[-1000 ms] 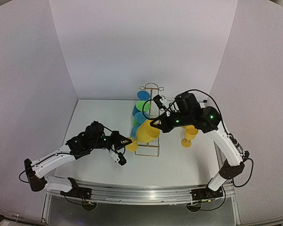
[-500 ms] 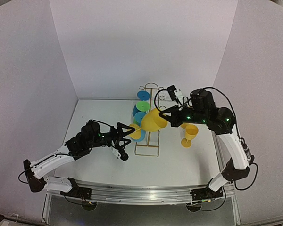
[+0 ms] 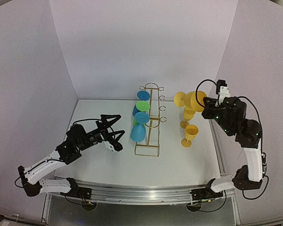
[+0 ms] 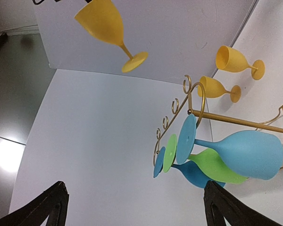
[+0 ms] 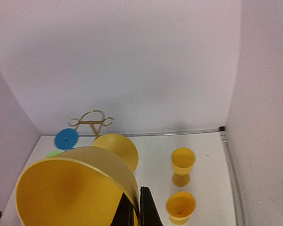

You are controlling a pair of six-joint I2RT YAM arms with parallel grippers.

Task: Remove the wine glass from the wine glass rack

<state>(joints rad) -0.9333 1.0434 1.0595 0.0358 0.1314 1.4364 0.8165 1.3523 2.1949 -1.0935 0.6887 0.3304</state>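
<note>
My right gripper (image 3: 203, 104) is shut on the rim of a yellow wine glass (image 3: 190, 100), held in the air to the right of the gold wire wine glass rack (image 3: 149, 117) and apart from it. In the right wrist view the glass bowl (image 5: 70, 188) fills the lower left, its wall pinched between the fingers (image 5: 146, 212). My left gripper (image 3: 114, 131) stands open left of the rack, with nothing between its fingers (image 4: 56, 202). From the left wrist view the held glass (image 4: 108, 28) hangs in the air beside the rack (image 4: 198, 101).
Two blue glasses (image 3: 138, 132) and a green one (image 3: 142, 107) hang on the rack's left side. Two more yellow glasses (image 3: 190, 133) stand on the table right of the rack, below the held glass. White walls enclose the table on three sides.
The right gripper has carried the yellow glass off the rack, up and to the right. The left gripper opened, let go of the glass foot and drew back left.
</note>
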